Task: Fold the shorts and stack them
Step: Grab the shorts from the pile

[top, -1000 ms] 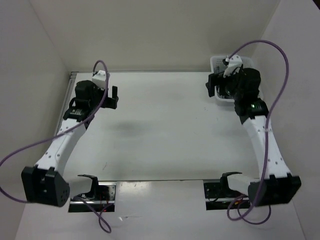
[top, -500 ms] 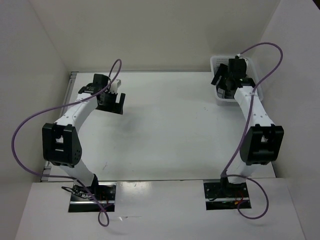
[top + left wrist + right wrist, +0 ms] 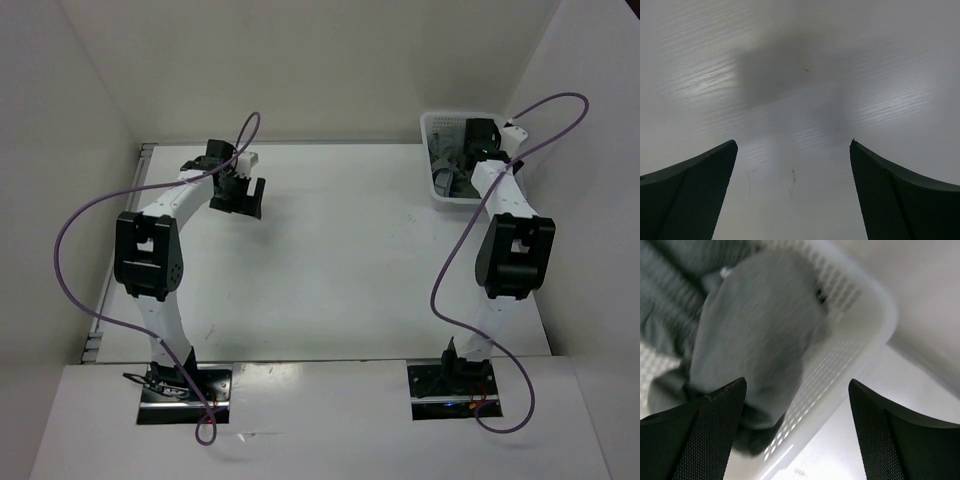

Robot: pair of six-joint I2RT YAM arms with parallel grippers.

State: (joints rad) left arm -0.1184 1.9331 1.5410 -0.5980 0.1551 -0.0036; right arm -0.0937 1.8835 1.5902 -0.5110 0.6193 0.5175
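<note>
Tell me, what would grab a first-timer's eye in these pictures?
Most striking is the white mesh basket in the table's far right corner, stuffed with crumpled grey shorts. The right hand is poised open just above them. Across the white table, near its far left corner, the left hand hangs open as well, holding nothing.

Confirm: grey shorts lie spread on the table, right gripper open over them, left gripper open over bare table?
No. The shorts lie bunched in the white mesh basket, not spread on the table; the right wrist view shows it. The right gripper is open over them, the left gripper open over bare table.
</note>
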